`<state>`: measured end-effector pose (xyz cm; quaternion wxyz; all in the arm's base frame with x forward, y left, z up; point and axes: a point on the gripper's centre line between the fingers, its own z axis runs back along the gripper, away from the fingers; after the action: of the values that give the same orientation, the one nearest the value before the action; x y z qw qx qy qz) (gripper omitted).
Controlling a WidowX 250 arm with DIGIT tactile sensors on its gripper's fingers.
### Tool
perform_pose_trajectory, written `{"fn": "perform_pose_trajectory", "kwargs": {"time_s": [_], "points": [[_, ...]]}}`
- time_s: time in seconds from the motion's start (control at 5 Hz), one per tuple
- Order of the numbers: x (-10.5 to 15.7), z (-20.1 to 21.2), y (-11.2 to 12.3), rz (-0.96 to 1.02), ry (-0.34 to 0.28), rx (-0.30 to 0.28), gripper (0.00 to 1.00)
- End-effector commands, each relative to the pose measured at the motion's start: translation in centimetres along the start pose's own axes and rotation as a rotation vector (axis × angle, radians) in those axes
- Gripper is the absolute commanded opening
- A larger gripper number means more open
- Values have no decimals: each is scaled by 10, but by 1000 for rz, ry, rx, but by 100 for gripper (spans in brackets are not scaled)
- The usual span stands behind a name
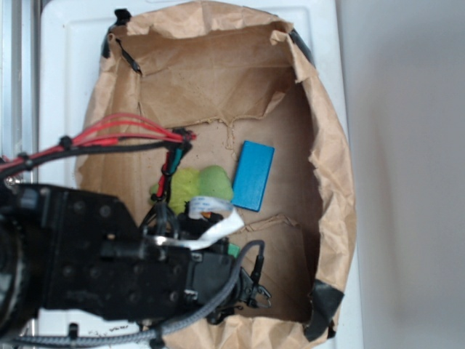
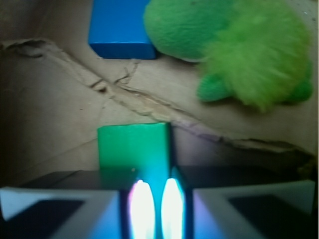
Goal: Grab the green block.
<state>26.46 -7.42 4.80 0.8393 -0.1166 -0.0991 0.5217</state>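
wrist view shows the green block [image 2: 133, 147] right in front of the gripper [image 2: 152, 201], touching its fingers [image 2: 142, 209]. the two fingers sit almost together, and i cannot tell if they pinch it. the blue block [image 2: 122, 27] lies farther ahead.

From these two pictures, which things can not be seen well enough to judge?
- Green block: exterior view shows only a sliver beside the arm; wrist view loses its near end behind glare.
- Gripper: fingers blurred by glare in wrist view, so grip cannot be told.
- Plush toy: blurred and cut by the top edge in wrist view.
- Blue block: cut off by the top edge in wrist view.
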Motion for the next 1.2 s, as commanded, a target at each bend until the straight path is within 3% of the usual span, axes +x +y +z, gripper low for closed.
{"fn": "perform_pose_trajectory", "kwargs": {"time_s": [0.0, 0.2, 1.0], "points": [[-4, 8, -5, -31, 2, -46, 96], [-4, 7, -5, -30, 5, -44, 100], [-4, 9, -5, -31, 11, -55, 100]]}}
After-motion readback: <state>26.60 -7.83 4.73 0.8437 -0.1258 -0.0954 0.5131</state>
